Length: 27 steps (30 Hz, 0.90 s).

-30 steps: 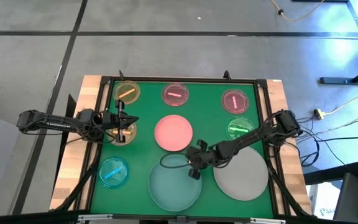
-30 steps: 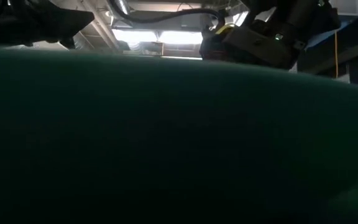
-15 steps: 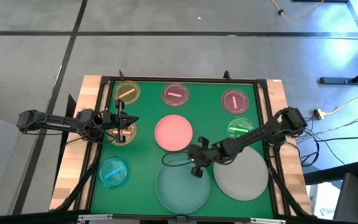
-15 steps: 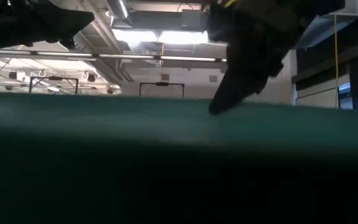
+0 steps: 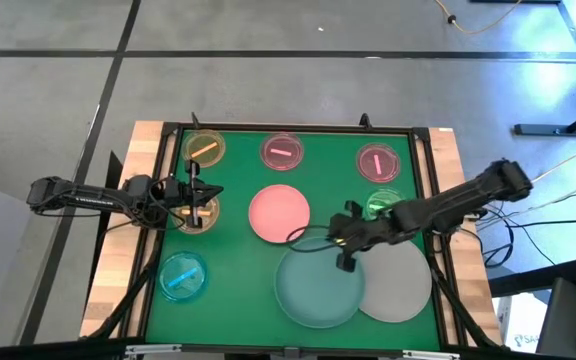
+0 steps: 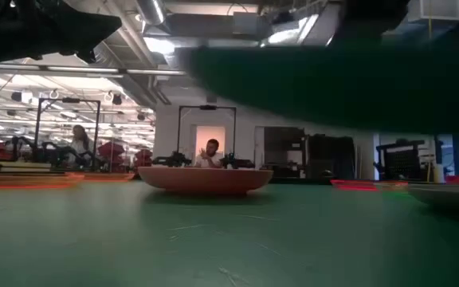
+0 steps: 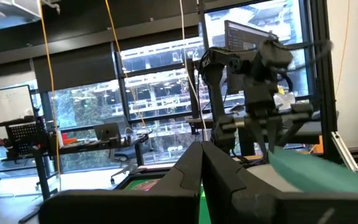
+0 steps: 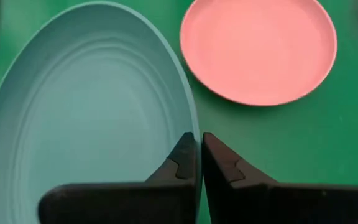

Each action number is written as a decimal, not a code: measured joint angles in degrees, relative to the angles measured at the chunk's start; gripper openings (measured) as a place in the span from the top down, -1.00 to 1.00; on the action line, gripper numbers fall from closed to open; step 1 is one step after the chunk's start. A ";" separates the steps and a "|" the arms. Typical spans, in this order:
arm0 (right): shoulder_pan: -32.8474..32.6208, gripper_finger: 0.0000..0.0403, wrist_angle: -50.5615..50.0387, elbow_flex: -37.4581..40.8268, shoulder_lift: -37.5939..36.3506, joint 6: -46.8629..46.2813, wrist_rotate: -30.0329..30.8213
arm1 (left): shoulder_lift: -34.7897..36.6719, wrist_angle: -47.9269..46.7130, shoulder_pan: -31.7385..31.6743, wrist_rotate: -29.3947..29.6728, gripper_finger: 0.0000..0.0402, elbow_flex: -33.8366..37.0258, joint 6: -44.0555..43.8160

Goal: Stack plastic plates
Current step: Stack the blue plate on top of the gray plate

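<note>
Lower centre of frame, right claw (image 5: 345,250) pinched teal plate (image 5: 318,290) by rim, w/ thin hold; might slip off over grey plate (image 5: 400,285). Left claw (image 5: 194,195): can't tell.

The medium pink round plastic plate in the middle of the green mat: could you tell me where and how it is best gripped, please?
Pinch the thin raised rim of the medium pink round plastic plate, one finger inside and one outside, ideally the edge nearest the right end effector. The plate lies flat and upright, so only its lip offers purchase. That end effector is currently shut on the large pale-teal plate.

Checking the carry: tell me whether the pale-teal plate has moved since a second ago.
Yes. The pale-teal plate, pinched in the right pincer, shifted rightward and now overlaps the grey plate.
</note>
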State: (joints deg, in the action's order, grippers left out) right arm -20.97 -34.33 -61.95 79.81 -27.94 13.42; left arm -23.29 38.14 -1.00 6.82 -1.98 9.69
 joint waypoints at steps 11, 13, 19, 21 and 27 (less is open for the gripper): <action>-0.02 0.99 -21.02 0.11 -9.15 -0.27 -6.61 | -0.02 -0.01 -0.01 -0.01 0.98 0.00 0.00; -0.02 0.99 -23.96 1.26 -9.20 -0.60 -7.09 | -0.02 -0.01 -0.01 0.00 0.98 0.00 0.02; 0.00 0.99 -29.90 6.23 -9.18 -6.24 -10.38 | 0.01 -0.01 -0.01 0.01 0.98 0.00 0.00; -0.02 0.99 -31.67 7.05 -9.16 -6.88 -10.60 | -0.02 -0.01 -0.01 0.09 0.98 0.00 0.02; -0.02 0.99 -32.48 9.41 -9.19 -8.28 -11.15 | -0.02 -0.01 -0.01 0.14 0.98 0.00 0.00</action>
State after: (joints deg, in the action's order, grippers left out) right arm -20.99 -66.81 -52.54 70.62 -36.22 2.26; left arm -23.31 38.13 -1.02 6.96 -1.98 9.69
